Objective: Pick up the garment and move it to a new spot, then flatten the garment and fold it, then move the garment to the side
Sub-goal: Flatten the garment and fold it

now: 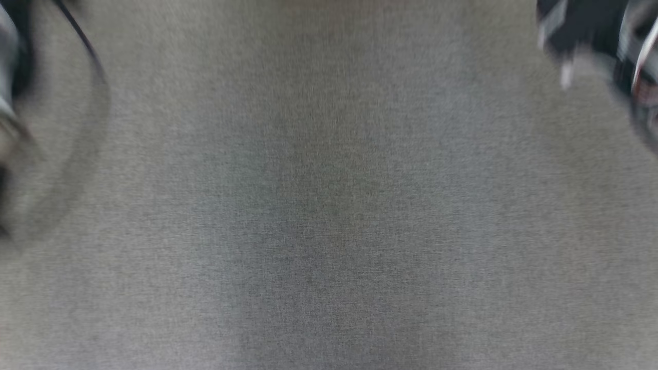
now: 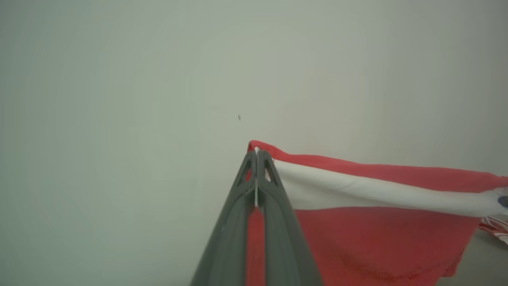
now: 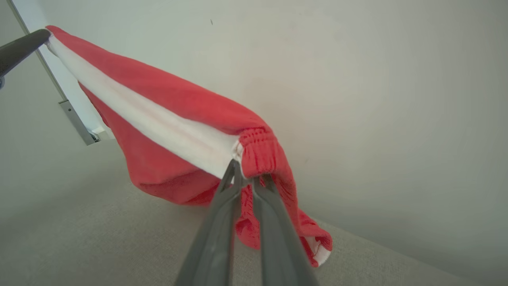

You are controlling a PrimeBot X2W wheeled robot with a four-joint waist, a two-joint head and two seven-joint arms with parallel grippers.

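Observation:
The garment (image 3: pixel 170 119) is red cloth with a white stripe and an elastic waistband, stretched in the air between both grippers. My right gripper (image 3: pixel 248 174) is shut on its bunched waistband end, and a red flap hangs below its fingers. My left gripper (image 2: pixel 257 153) is shut on the opposite corner of the garment (image 2: pixel 357 206), which runs off to the right in the left wrist view. In the right wrist view the left gripper's dark fingers (image 3: pixel 24 45) show at the upper left, pinching the far end. The garment hangs above the grey fabric surface (image 3: pixel 99 242).
The grey woven surface (image 1: pixel 329 205) spreads across the blurred head view. Dark blurred robot parts (image 1: pixel 606 36) sit at its top right, and a dark cable (image 1: pixel 85 46) at its top left. A pale wall (image 3: pixel 357 79) and a white post with a metal bracket (image 3: pixel 79 123) stand behind.

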